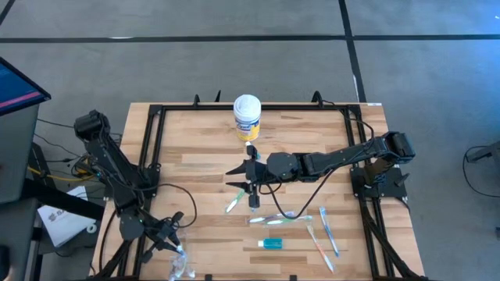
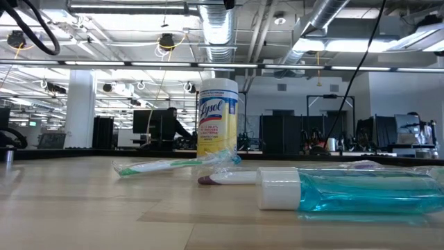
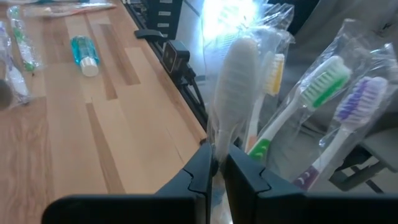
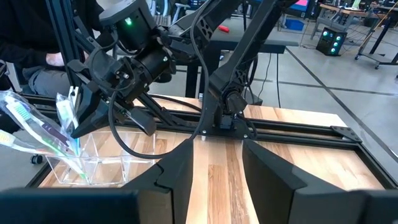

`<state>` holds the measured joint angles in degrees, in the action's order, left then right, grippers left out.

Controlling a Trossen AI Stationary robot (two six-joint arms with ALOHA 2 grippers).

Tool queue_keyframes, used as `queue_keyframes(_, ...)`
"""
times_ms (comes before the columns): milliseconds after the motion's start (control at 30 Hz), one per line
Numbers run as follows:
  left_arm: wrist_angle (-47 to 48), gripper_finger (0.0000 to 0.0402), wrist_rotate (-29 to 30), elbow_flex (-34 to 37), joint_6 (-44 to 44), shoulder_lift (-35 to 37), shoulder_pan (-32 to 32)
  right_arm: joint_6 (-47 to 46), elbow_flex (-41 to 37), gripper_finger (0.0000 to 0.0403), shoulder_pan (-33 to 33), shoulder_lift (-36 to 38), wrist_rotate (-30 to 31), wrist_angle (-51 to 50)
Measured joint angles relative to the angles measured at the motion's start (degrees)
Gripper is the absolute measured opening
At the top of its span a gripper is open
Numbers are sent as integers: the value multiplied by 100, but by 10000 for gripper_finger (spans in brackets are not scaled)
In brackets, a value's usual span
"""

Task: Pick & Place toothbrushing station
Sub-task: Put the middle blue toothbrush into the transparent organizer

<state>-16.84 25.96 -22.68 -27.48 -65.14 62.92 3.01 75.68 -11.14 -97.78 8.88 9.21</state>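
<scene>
The left gripper (image 3: pixel 217 163) is clamping a bagged toothbrush (image 3: pixel 235 87) at the table's near-left corner, over the clear holder (image 4: pixel 93 155); that thin pinch on crinkly wrap could slip. The right gripper (image 4: pixel 214 168) is hanging open mid-table, near the loose brushes (image 1: pixel 320 230) and tube (image 1: pixel 272 243), with bare wood (image 1: pixel 203 164) around.

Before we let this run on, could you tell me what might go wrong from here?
The left gripper pinches only a thin edge of a wrapped toothbrush at the table's near left corner, over the clear organizer. That grip looks slight, so the brush could slip and fall off the table edge. The right gripper is open above the wrapped brushes mid-table; coming down it might nudge them or the toothpaste tube.
</scene>
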Motion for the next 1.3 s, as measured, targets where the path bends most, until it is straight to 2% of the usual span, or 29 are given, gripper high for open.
queue_keyframes(400, -3, 20, -2, -2, -10, -64, 2, 0, 0, 129, 7, 0, 0, -20)
queue_keyframes(800, -38, 64, -2, -2, -311, -64, 0, 2, 0, 129, 7, 0, 0, -26)
queue_keyframes(1300, -349, 69, 78, -2, -452, -64, 2, 2, 0, 129, 2, 0, 0, -126)
